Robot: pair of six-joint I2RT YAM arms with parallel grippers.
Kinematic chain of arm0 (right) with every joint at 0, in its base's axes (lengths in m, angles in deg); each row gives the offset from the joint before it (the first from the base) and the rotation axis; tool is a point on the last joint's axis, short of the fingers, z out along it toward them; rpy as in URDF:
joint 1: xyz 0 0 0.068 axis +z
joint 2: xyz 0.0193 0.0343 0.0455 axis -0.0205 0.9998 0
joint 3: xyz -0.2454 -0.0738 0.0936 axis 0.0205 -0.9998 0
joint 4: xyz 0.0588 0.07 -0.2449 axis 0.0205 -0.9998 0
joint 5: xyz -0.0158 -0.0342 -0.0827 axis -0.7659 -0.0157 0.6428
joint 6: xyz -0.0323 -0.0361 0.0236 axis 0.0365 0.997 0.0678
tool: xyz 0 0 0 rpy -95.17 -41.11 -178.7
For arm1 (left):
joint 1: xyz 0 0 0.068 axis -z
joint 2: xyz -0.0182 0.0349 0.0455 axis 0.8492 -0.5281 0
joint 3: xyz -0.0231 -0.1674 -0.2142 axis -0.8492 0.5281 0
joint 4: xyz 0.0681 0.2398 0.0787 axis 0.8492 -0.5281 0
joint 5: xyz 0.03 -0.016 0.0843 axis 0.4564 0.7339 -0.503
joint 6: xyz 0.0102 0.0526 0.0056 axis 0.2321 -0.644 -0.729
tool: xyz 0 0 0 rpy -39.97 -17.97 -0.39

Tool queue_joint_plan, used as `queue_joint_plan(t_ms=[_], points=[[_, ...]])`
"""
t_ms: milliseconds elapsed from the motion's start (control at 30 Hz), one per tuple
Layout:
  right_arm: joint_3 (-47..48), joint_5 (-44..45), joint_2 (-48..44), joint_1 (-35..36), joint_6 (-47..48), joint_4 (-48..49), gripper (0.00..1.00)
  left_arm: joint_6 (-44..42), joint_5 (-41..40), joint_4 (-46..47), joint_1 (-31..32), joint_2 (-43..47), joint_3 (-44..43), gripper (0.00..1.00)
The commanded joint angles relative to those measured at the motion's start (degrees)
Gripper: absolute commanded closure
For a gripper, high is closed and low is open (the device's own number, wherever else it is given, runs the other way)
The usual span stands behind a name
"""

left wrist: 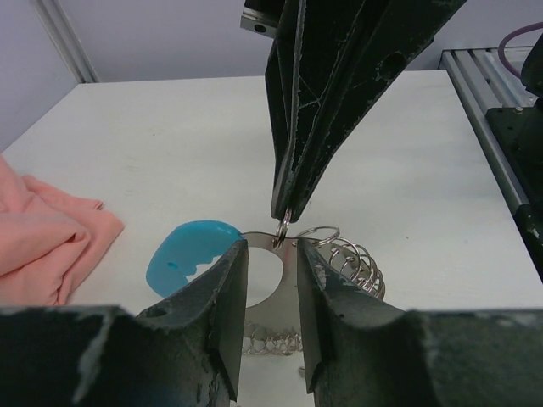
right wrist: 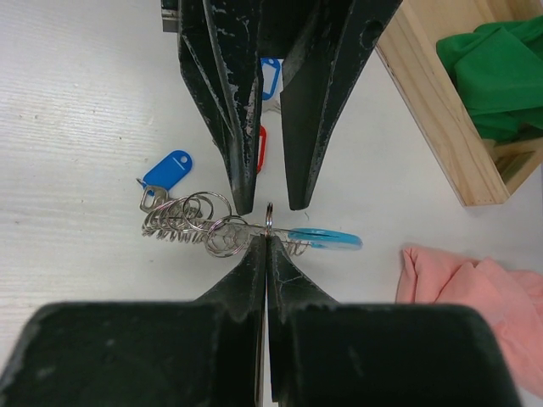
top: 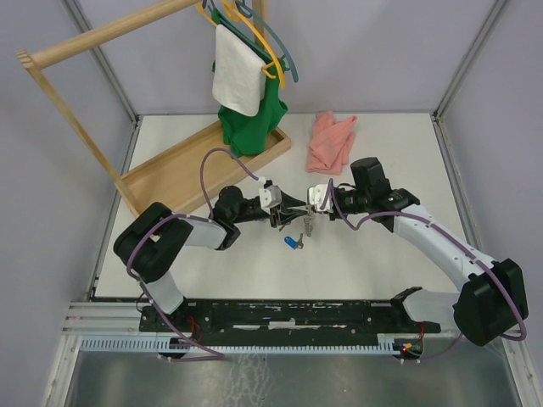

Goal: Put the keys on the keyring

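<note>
Right claw [right wrist: 266, 239] clamps a small ring [right wrist: 268, 214]; left claw [left wrist: 270, 250] stands apart around the keyring [right wrist: 187, 222] (springy wire), so the ring could slip loose.

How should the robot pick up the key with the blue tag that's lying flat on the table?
Probably by the blue tag, not the tiny key. It lies flat with its long sides bare, so a pincer could come straight down and pinch across its narrow width. Its ring end holds the key, so grip nearer the free end.
</note>
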Motion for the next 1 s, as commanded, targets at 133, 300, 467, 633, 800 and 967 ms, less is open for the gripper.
queue_joint_plan(t_ms=[133,300,467,633,800,967], points=[[0.3,-2.4,-1.2,0.5,0.9,1.2,0.99,-2.9,2.1,3.5,0.6,-1.8,-3.0,0.68],[0.4,-2.4,-1.2,0.5,0.9,1.0,0.99,-2.8,2.5,3.2,0.9,-2.3,-3.3,0.76],[0.4,-2.4,-1.4,0.6,1.1,0.6,0.99,-2.7,2.5,3.2,1.0,-2.2,-3.7,0.86],[0.4,-2.1,-1.2,0.5,0.7,0.5,0.99,-2.4,3.0,3.2,1.2,-2.1,-4.2,0.97],[0.7,1.5,-2.9,0.6,-8.0,4.2,0.81,-3.4,2.0,3.1,1.3,-1.0,-2.5,0.97],[-4.3,5.0,-7.3,0.2,-19.7,14.2,0.6,-0.7,-1.1,10.2,1.3,-1.0,0.3,0.97]])
